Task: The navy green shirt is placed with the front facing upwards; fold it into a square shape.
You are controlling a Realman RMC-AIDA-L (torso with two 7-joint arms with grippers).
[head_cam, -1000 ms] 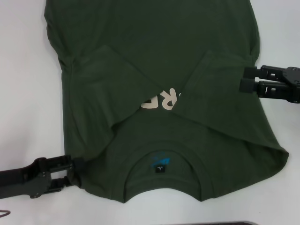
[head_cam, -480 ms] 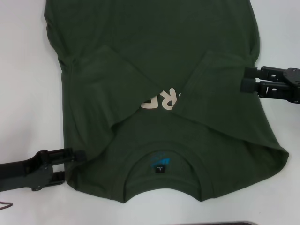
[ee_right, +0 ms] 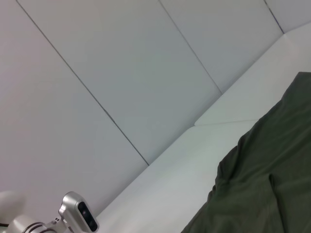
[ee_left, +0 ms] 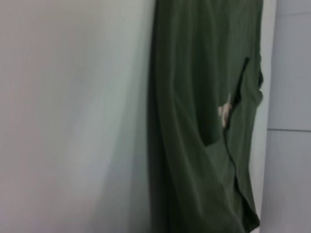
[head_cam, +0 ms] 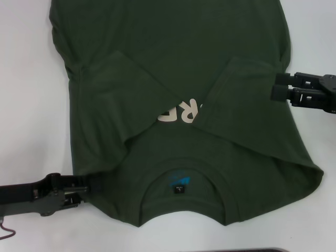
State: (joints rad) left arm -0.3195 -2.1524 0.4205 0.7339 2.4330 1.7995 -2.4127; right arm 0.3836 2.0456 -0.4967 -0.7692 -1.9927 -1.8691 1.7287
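The navy green shirt (head_cam: 178, 68) lies flat on the white table (head_cam: 31, 105), collar (head_cam: 181, 170) toward me, blue label (head_cam: 177, 181) showing. Both sleeves are folded inward over the chest, and only part of the cream print (head_cam: 178, 113) shows between them. My left gripper (head_cam: 86, 192) is at the near left shoulder edge, open, its upper fingertip touching the cloth. At the shirt's right edge beside the folded sleeve, my right gripper (head_cam: 278, 86) is open and holds nothing. The shirt (ee_left: 194, 121) also fills part of the left wrist view, and its edge (ee_right: 262, 194) shows in the right wrist view.
A dark strip (head_cam: 247, 250) runs along the table's near edge. A thin cord (head_cam: 5, 233) lies at the near left. White table surrounds the shirt on both sides. The right wrist view shows wall panels and a silver camera unit (ee_right: 77, 216).
My left gripper drew back to the left, then dropped lower and reached right onto the shirt's shoulder edge, its fingers closer together. The right gripper stayed where it was.
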